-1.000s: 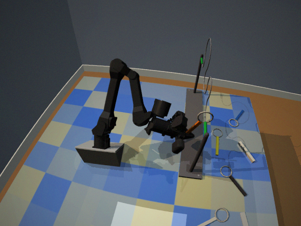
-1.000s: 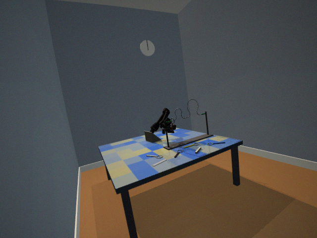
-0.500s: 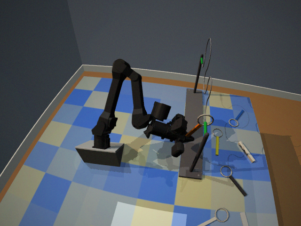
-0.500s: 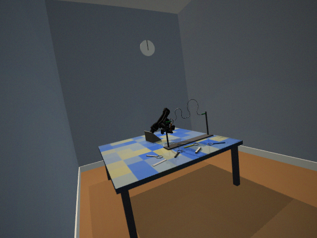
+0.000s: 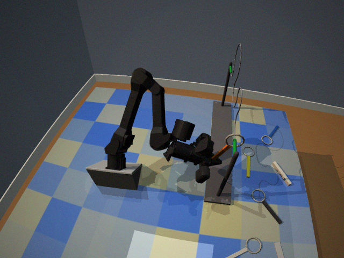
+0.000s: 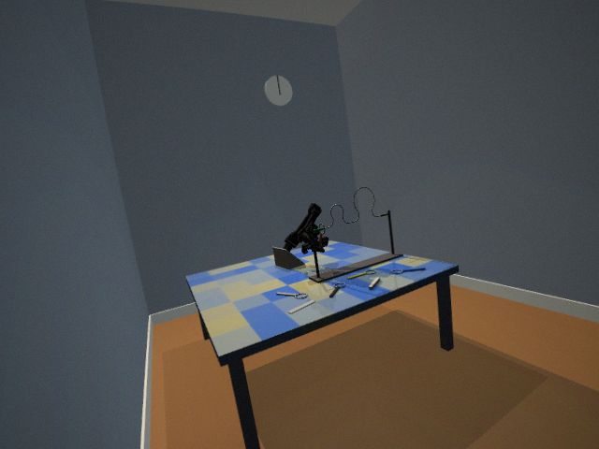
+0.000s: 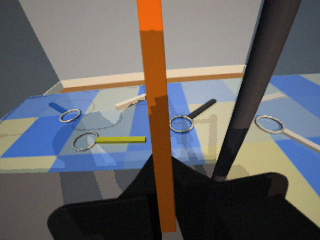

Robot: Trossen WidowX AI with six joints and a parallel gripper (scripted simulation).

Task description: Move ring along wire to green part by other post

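My gripper [image 5: 216, 159] [image 7: 158, 157] is shut on the orange handle [image 5: 221, 151] [image 6: 320, 239] [image 7: 157, 115], which slants up to the ring in the top view. The ring [image 5: 226, 139] is around the wire at the inner end of the near green part [image 5: 235, 148], beside the near post [image 5: 227, 174] [image 6: 316, 264] [image 7: 250, 90]. Whether it touches the wire I cannot tell. The grey wire [image 5: 241, 55] [image 6: 363, 187] curves in loops to the far green part [image 5: 230, 69] [image 6: 385, 214] at the far post [image 5: 226, 86] [image 6: 390, 234]. The ring is outside the wrist view.
The dark base board [image 5: 219, 198] lies under the posts. Beyond it lie a yellow-handled ring [image 5: 248, 166] [image 7: 120, 140], a blue-handled ring [image 5: 273, 130] [image 7: 59, 107], a black-handled ring [image 5: 272, 212] [image 7: 202, 108], a white-handled ring [image 5: 238, 252] and pale blocks [image 5: 281, 173].
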